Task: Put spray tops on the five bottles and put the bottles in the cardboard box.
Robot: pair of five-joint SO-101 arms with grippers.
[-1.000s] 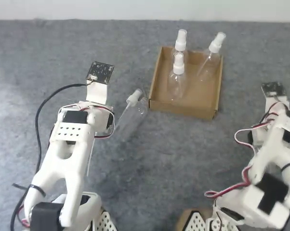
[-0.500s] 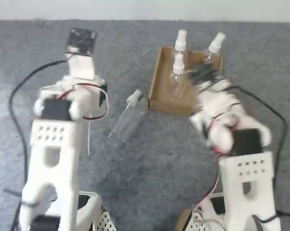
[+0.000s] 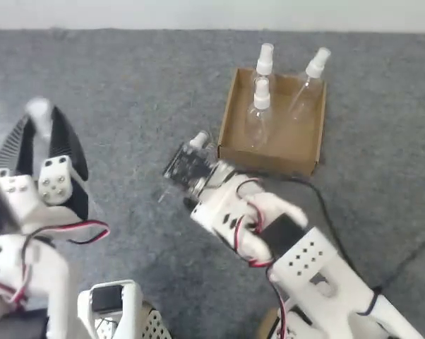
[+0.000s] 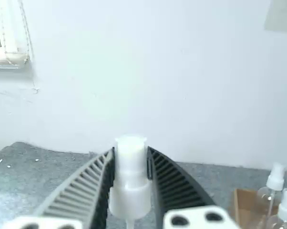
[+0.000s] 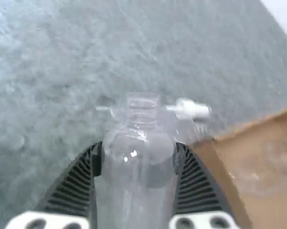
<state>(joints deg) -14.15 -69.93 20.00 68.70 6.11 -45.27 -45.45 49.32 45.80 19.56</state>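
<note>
1. High view: grey carpet (image 3: 128, 78) covers the table, with a white wall (image 3: 198, 13) behind. The box (image 3: 229, 120) sits at the far side and holds three bottles (image 3: 257, 120), each with a top fitted. A fourth bottle (image 3: 197, 141) lies just beside the box's near corner. A loose top shows beside it, but the right arm covers its body. The left gripper (image 3: 41, 119) is raised at the left edge, well apart from the box, and carries a spray top (image 3: 39, 108).
2. Left wrist view: the jaws press against both sides of the spray top, head up, with the tube hanging below. The box corner and two fitted tops stand far off.
3. Right wrist view: the right gripper (image 5: 138, 155) is clamped round a fifth bottle (image 5: 139, 126), whose neck is open and points away from the wrist. The fourth bottle lies across the carpet beyond it, near the box.
4. Step judged: fitting the fourth top. The next move calls for bringing the two arms together, lining the tube up with the open neck, and seating the top.
5. Count:
   - Bottles: five. Three are boxed, one is lying and one is held.
   - Tops: five. Three are fitted, one lies loose and one is held.
   - Boxes: one.
   - Two bottles remain to be boxed.
</note>
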